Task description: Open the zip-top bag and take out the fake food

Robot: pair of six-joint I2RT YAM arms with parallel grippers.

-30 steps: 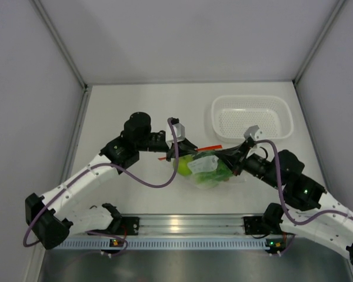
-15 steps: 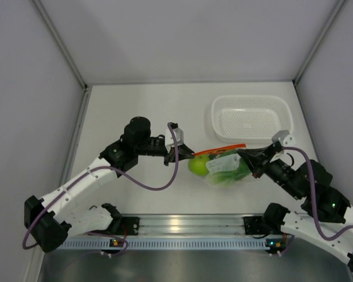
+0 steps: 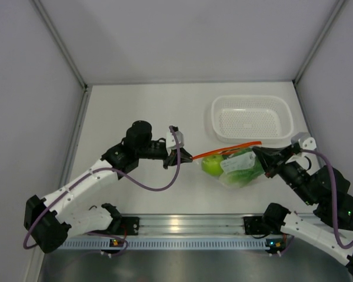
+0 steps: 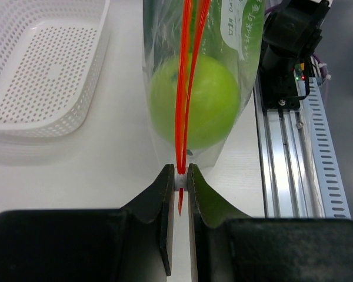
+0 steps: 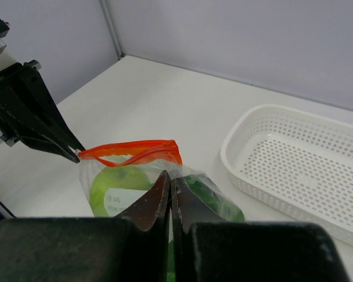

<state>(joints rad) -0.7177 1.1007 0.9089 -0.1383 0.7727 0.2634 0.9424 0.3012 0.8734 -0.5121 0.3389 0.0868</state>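
Zip-top bag (image 3: 238,170) moved right, left jaws and right jaws pinching it, lettuce (image 5: 213,195) obscured.

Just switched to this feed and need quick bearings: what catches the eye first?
The zip-top bag, stretched taut between both arms on the near side of the white basket: the left gripper pinches one end of its orange-red zip strip, and the right gripper is shut on the opposite edge. Inside, the lime-green fruit shows brightest, with lettuce beside it.

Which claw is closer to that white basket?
Right. The right gripper pinches the zip-top bag just in front of the basket; the left gripper sits farther off to its left.
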